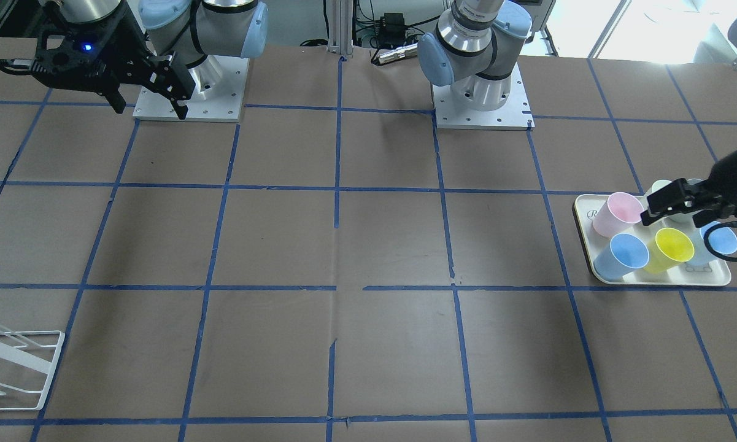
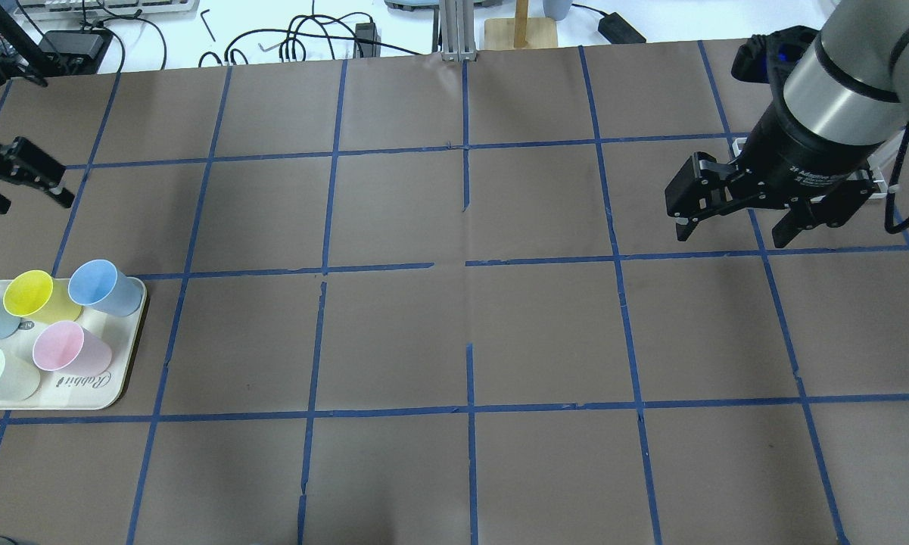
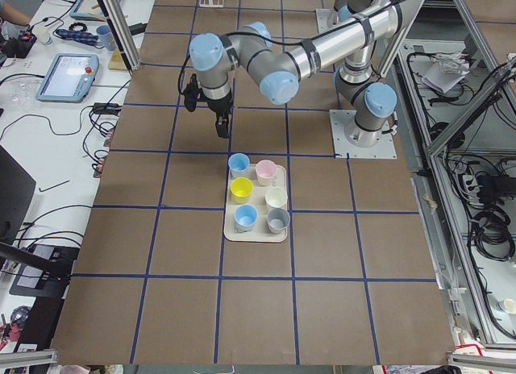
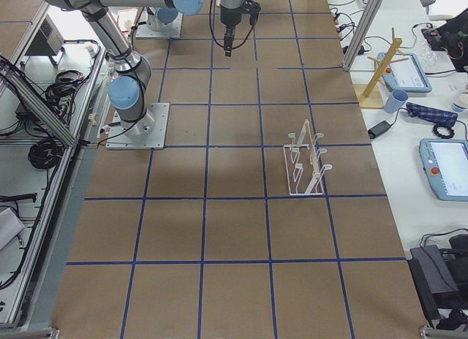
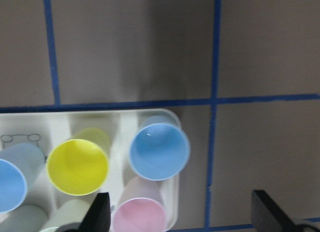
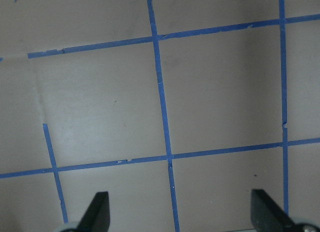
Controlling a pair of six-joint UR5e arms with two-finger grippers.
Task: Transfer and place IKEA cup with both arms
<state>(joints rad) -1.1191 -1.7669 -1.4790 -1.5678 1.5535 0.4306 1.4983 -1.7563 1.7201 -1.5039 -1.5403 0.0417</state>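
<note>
The bright yellow IKEA cup (image 1: 672, 248) stands upright on a white tray (image 1: 663, 279) among other pastel cups. It also shows in the overhead view (image 2: 34, 295), the left side view (image 3: 241, 188) and the left wrist view (image 5: 77, 167). My left gripper (image 1: 681, 209) is open and empty. It hovers well above the tray, touching no cup; the overhead view (image 2: 23, 178) shows it too. My right gripper (image 2: 734, 227) is open and empty, held high over bare table far from the tray. It also shows in the front view (image 1: 150, 107).
On the tray with the yellow cup are a pink cup (image 1: 617, 212), two blue cups (image 1: 623, 255) and two pale cups behind my left gripper. A white wire rack (image 1: 12, 368) stands on the table on my right side, also in the right side view (image 4: 303, 167).
</note>
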